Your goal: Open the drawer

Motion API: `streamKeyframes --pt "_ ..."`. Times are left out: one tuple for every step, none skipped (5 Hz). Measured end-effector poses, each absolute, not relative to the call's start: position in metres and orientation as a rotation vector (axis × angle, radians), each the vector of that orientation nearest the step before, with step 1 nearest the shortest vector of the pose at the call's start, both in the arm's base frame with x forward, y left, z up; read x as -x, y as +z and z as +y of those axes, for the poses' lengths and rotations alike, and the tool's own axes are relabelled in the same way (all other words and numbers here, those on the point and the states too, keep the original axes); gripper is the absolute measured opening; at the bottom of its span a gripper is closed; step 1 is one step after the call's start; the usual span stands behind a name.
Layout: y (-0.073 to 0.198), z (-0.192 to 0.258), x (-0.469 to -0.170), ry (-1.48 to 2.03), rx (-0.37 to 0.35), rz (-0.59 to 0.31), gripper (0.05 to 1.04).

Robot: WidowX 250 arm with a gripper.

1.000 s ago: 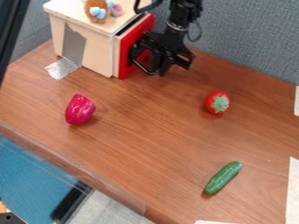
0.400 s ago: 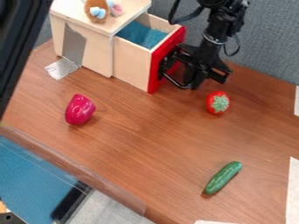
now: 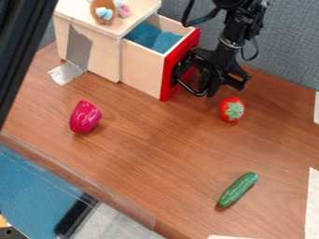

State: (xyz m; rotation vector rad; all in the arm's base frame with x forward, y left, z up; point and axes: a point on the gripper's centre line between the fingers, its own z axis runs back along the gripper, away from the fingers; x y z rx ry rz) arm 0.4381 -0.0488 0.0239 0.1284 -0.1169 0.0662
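Drawer, standing well out of its housing, on the picture-left side of the jaws. Going left to right.

Far left of the jaws: silvery tape on cabinet and table. Probably an anchor; a hard tug might still shift the lot.

Nearer the viewer, well left of the jaws: pink pepper, outside the drawer's path. Brown toy sits on the cabinet top; a jolt could topple it.

Drawer walls look like thin pale wood: light, stiff, likely some rub on the slide. Straight, even pull advised; a skewed one may bind. Blue lining inside looks soft, no use as a hold.

Red front, just left of the jaws: pull from the middle of its outer face. Handle not distinguishable against the black gripper. Jaws beside that face; clenched or released, cannot tell, nor whether they grasp anything.

Just right of the jaws, toward the viewer: tomato. Further pulling could bring arm or front against it. Beyond, cucumber, well apart. Opening looks nearly or fully done.
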Motion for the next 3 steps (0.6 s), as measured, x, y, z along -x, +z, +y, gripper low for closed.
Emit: streamKeyframes --pt "0.037 -0.053 -0.434 0.118 -0.088 -0.14 0.359" --pt "0.063 -0.056 -0.437 0.119 -0.06 -0.192 0.658" --pt "0.079 -0.06 -0.437 0.102 -0.031 -0.218 0.938"
